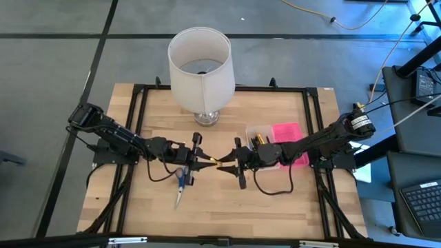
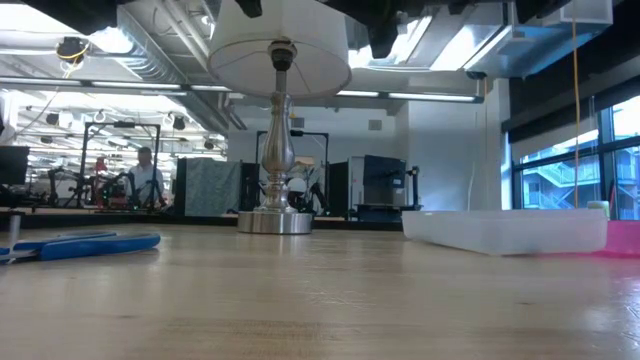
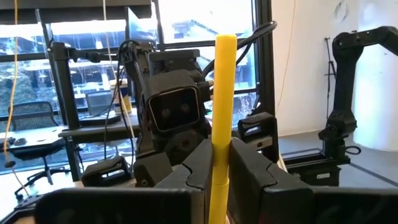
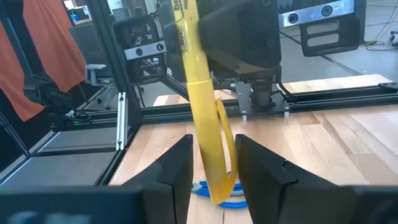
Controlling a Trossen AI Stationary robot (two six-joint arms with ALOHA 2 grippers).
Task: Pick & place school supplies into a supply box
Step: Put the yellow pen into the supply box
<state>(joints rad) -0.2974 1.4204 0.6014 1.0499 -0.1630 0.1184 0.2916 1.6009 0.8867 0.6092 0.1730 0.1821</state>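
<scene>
Midway over the counter (image 1: 158, 110) the two arms meet nose to nose, and the step in hand looks like a handover of a yellow marker (image 3: 222, 118) from one arm to the other. The left gripper (image 3: 219, 163) has its fingers narrow and clamped on the marker's lower shaft, so the marker stands up out of them toward the other arm. The right gripper (image 4: 212, 163) sits at the marker's far end; its fingers stand a little apart with the yellow shaft between them, but I cannot tell whether they press on it yet.

The supply box (image 1: 265, 131), clear with its pink lid (image 1: 289, 138) open beside it, lies on the right side of the counter, under the right arm, with dark pens already in it. The blue scissors (image 1: 180, 180) lie on the counter below the left gripper, not yet collected. A white lamp (image 1: 201, 69) stands at the back.

Next, I judge, the right fingers must close firmly before the left ones let go; then the right arm can swing back over the box, level the marker along its length, and drop it in.
</scene>
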